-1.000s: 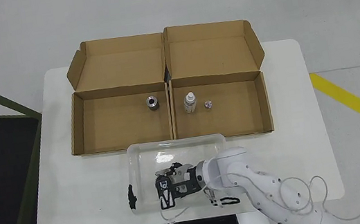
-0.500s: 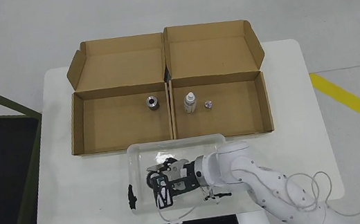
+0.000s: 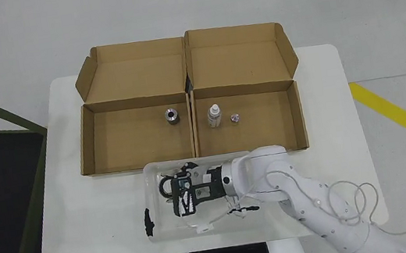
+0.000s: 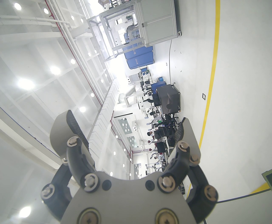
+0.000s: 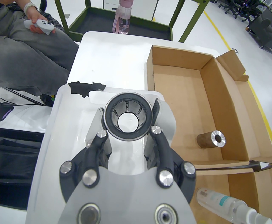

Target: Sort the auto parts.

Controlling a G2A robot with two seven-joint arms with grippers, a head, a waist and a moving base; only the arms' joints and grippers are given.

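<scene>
Right gripper (image 3: 176,198) clamped on bearing sleeve (image 5: 129,135), held over left half of clear tray (image 3: 223,156). Bore in line with fingers. Similar metal cylinder (image 3: 171,116) in cardboard box (image 3: 122,142) just beyond tray's far edge. Probably headed there.

The top camera, mounted on the robot above its arms, looks steeply down from well above on the whole white tabletop (image 3: 321,69). The right wrist camera sits just behind the right gripper (image 5: 128,107). It sights along the fingers at close range, past the metal ring (image 5: 128,95) clamped there and over the clear tray (image 5: 53,118) toward a cardboard box (image 5: 187,101). Both views take in that tray, the box, its steel cylinder (image 5: 210,140) and a bottle (image 5: 223,201). The left wrist camera, behind the left gripper (image 4: 126,117), faces tilted into the hall, at ceiling lights (image 4: 25,83) and a yellow floor line (image 4: 212,84).
</scene>
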